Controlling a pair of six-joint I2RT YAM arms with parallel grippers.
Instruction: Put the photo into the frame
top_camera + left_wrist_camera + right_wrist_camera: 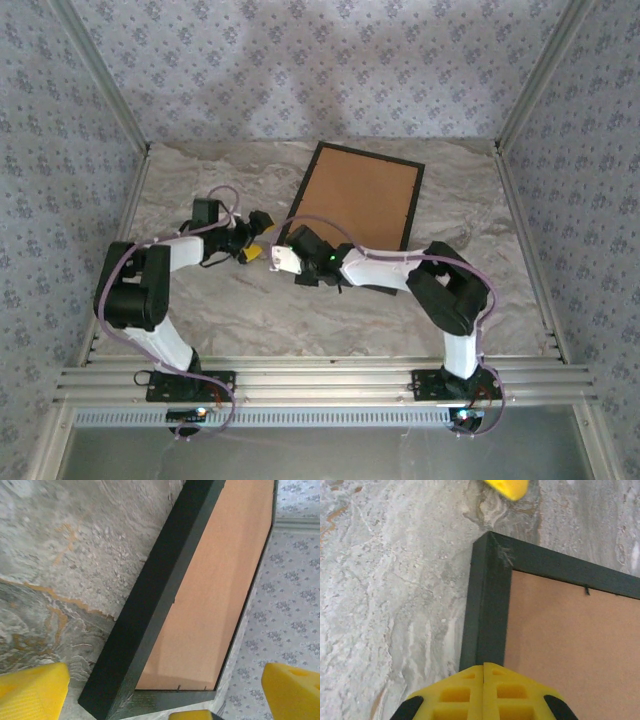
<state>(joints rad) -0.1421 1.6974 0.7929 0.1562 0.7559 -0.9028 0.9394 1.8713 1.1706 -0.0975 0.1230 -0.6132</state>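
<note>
**Clearance, table.** Clock read from the table's centre in the top view, with 12 away from the arm bases.

**Obstacles**
- Frame, lying flat at 12 to 1 o'clock, with a brown backing board inside it.
- Left arm, 8 to 9 o'clock.
- Right arm, 3 to 5 o'clock.
- Left gripper, spread wide just beside the frame's near-left corner.
- Right gripper, pressed closed over the near rail at the same corner.
- Walls at 9, 12 and 3 o'clock.

**Free**
- Bare strip at 6 o'clock, between the arms.
- Far-left corner, 10 to 11 o'clock.
- Strip at 2 to 3 o'clock, between the frame and the wall.
</note>
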